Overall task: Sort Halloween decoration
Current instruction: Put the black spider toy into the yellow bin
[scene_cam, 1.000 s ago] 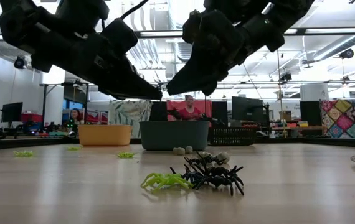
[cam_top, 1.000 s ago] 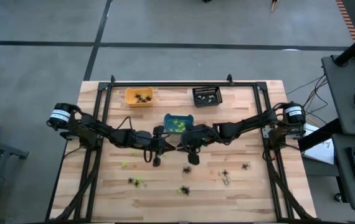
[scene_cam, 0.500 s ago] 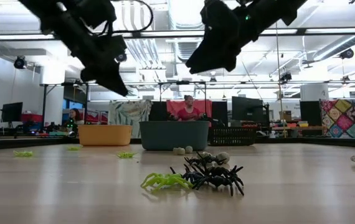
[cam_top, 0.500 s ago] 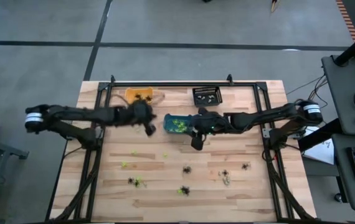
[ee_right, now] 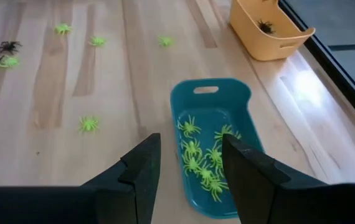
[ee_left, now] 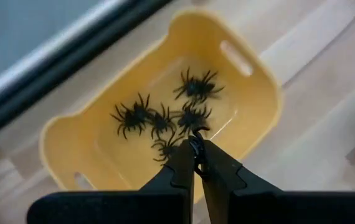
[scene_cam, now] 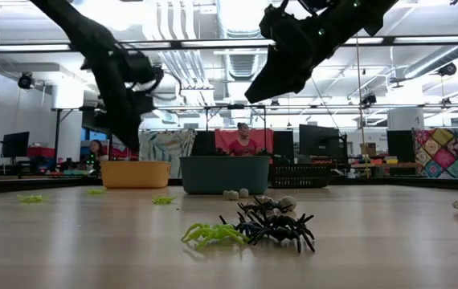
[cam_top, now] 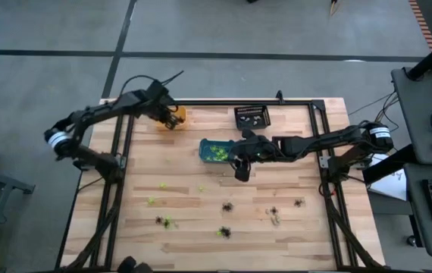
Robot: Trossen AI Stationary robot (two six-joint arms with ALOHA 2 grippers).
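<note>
The left pincer [ee_left: 195,151], clamped on one black spider [ee_left: 197,133], hangs over the orange bin [ee_left: 260,87] at the surface's [cam_top: 201,205] far edge; five black spiders lie inside. The right pincer [ee_right: 189,163], jaws apart and empty, hovers above the teal bin [ee_right: 179,99] of lime spiders [ee_right: 203,155]. Scattered spiders dot the open near half.

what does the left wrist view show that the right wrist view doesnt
Only the left wrist view: the shut left gripper pinching a black spider over the orange bin, with about five black spiders inside. Only the right wrist view: the open right gripper above the teal bin of green spiders, plus loose green spiders on the table. Both show the orange bin.
</note>
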